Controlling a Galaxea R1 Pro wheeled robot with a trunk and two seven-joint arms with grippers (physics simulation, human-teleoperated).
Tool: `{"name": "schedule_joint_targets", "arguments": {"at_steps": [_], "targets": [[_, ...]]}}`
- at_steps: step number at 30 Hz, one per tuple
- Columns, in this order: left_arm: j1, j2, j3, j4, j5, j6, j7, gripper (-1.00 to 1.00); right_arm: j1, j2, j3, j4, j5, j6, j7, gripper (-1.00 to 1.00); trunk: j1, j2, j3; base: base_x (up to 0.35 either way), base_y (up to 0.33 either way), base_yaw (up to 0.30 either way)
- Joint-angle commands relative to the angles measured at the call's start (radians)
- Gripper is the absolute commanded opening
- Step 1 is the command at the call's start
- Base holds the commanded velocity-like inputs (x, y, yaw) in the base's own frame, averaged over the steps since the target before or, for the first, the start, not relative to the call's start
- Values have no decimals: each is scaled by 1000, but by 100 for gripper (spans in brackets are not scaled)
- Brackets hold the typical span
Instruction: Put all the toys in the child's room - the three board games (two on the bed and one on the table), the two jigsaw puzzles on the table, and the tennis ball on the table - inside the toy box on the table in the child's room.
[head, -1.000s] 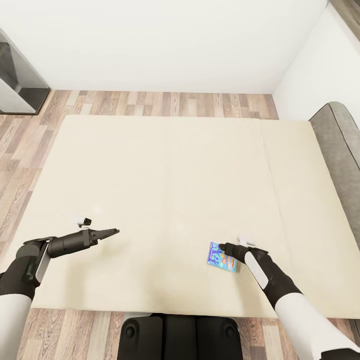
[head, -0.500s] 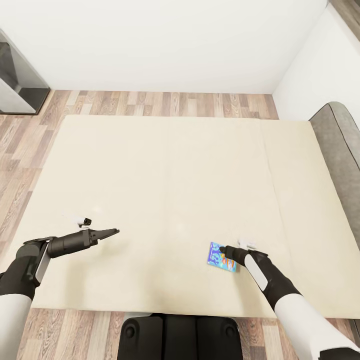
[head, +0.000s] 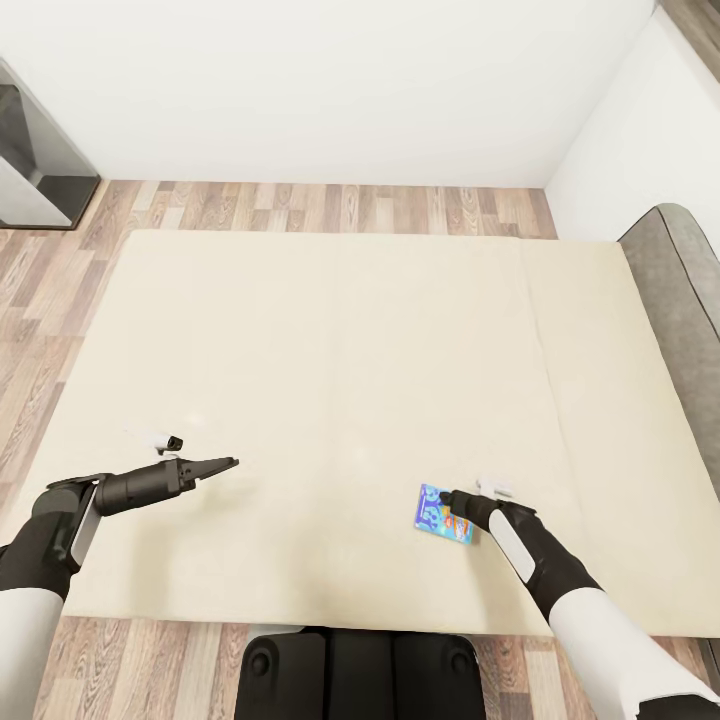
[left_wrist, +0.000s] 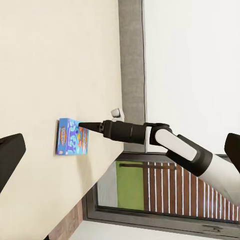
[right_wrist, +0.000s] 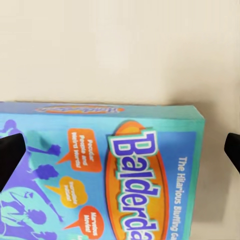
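Note:
A blue board game (head: 431, 511) with cartoon print lies flat on the beige mattress of the bed (head: 330, 330), near its front edge. My right gripper (head: 449, 498) hovers directly over the box's right part, open. In the right wrist view its fingertips (right_wrist: 10, 156) straddle the box (right_wrist: 125, 175), whose lid reads "Balderda". My left gripper (head: 226, 464) hangs open over bare mattress well to the left, holding nothing. The left wrist view shows the box (left_wrist: 70, 137) with the right gripper (left_wrist: 85, 126) pointed at it.
The grey headboard (head: 685, 280) runs along the bed's right side. Wood-plank floor (head: 300, 205) lies between the bed and the white wall beyond. A dark-grey piece of furniture (head: 30, 150) stands at the far left. My black base (head: 355, 670) meets the bed's front edge.
My right gripper has eased slightly down and closer to the blue box. The left arm and the box have not moved.

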Motion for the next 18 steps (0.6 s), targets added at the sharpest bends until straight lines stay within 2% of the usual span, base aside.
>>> {"name": "schedule_joint_targets", "arguments": {"at_steps": [1,18], "targets": [[0,0,0,0,-1,11,-4,100,0,-2,6,-2,-10,2,-8,100,1,-2,-1,0,0,0],[0,0,-2,0,-1,11,-2,100,0,-2,7,-3,-11,1,-2,100,1,-2,-5,0,0,0]]}}
